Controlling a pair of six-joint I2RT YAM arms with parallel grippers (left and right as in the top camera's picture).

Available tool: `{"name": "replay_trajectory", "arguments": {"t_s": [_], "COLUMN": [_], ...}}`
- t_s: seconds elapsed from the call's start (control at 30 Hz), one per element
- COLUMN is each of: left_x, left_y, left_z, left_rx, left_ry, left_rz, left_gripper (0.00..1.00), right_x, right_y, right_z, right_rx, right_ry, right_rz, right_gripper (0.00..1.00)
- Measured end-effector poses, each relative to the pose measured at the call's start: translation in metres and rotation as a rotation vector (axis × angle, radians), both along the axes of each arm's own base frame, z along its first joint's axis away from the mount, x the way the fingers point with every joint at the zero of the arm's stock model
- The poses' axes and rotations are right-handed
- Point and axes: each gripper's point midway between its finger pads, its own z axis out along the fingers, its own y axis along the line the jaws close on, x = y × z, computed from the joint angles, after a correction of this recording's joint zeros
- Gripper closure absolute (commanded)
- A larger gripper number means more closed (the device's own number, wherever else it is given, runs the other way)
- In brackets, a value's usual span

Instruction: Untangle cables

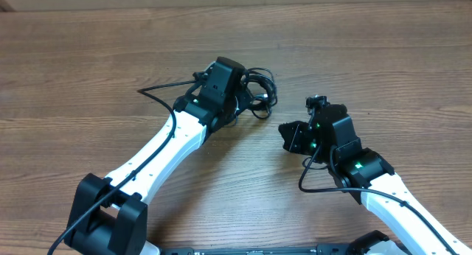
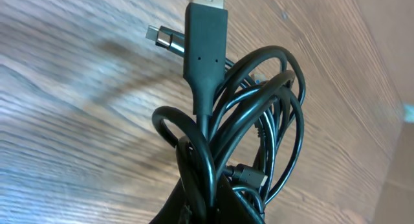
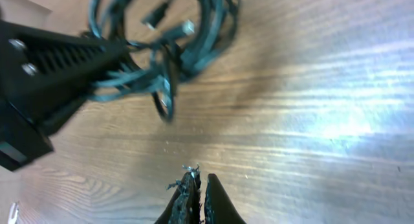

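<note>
The left hand (image 1: 234,93) is seen closed tight on the cables (image 2: 204,111). In its wrist view the thin black cords are drawn together into the dark area at the bottom edge, where they are pinched. From that grip the bundle is fanned out in several overlapping loops, which are crossed over one another rather than laid apart. One thicker cord is led straight up out of the grip and is ended in a broad black plug (image 2: 206,43), whose metal tip is cut off by the top edge of the frame. A smaller silver-tipped connector (image 2: 162,37) is shown just beside it on the left. In the overhead view the tangle is found just past the tip of the left hand, near the middle of the wooden counter (image 1: 88,63). The loops are lifted and are not resting on the wood.

The right hand (image 3: 200,180) is shown with its fingers pressed together and nothing gripped between them. It is pointed at bare wood and is kept apart from the cables, which are seen blurred toward the top left of its wrist view, beside the black body of the left hand. From overhead, a strip of counter is seen between the right hand and the tangle. The left arm (image 1: 162,144) is stretched in from the lower left and the right arm (image 1: 398,200) from the lower right.
</note>
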Motion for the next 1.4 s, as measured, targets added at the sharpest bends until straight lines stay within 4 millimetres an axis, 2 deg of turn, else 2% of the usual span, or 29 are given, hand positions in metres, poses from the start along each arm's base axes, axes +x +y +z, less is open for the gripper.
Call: {"name": "replay_trajectory", "arguments": {"t_s": [0.07, 0.1, 0.2, 0.33, 0.5, 0.7, 0.87, 1.17, 1.27, 1.4], "left_x": [0.002, 0.003, 0.004, 0.002, -0.003, -0.012, -0.018, -0.020, -0.019, -0.018], "left_y": [0.003, 0.005, 0.007, 0.008, 0.006, -0.008, -0.018, -0.029, -0.031, -0.033], "left_z": [0.000, 0.000, 0.000, -0.002, -0.004, -0.004, -0.002, 0.004, 0.005, 0.007], "left_rx": [0.015, 0.021, 0.031, 0.045, 0.041, -0.025, -0.074, -0.128, -0.142, -0.156], "left_ry": [-0.009, -0.012, -0.017, -0.013, 0.010, 0.046, 0.071, 0.070, 0.068, 0.066], "left_rz": [0.015, 0.019, 0.028, 0.013, -0.005, -0.065, -0.108, -0.145, -0.148, -0.147], "left_gripper": [0.96, 0.96, 0.96, 0.96, 0.96, 0.96, 0.96, 0.96, 0.96, 0.96], "right_x": [-0.003, -0.003, -0.002, 0.005, 0.015, 0.023, 0.025, 0.024, 0.024, 0.023], "right_y": [-0.001, 0.000, 0.001, 0.004, 0.004, 0.001, 0.002, 0.005, 0.005, 0.005], "right_z": [-0.003, -0.003, -0.001, 0.008, 0.017, 0.023, 0.026, 0.027, 0.027, 0.027], "right_rx": [-0.004, -0.003, 0.005, 0.027, 0.032, 0.026, 0.032, 0.042, 0.041, 0.041], "right_ry": [0.017, 0.018, 0.011, -0.033, -0.086, -0.128, -0.144, -0.144, -0.144, -0.144], "right_rz": [0.003, 0.004, 0.004, 0.005, -0.013, -0.042, -0.043, -0.026, -0.025, -0.020], "right_gripper": [0.95, 0.90, 0.74, 0.42, 0.33, 0.34, 0.47, 0.50, 0.58, 0.64]}}
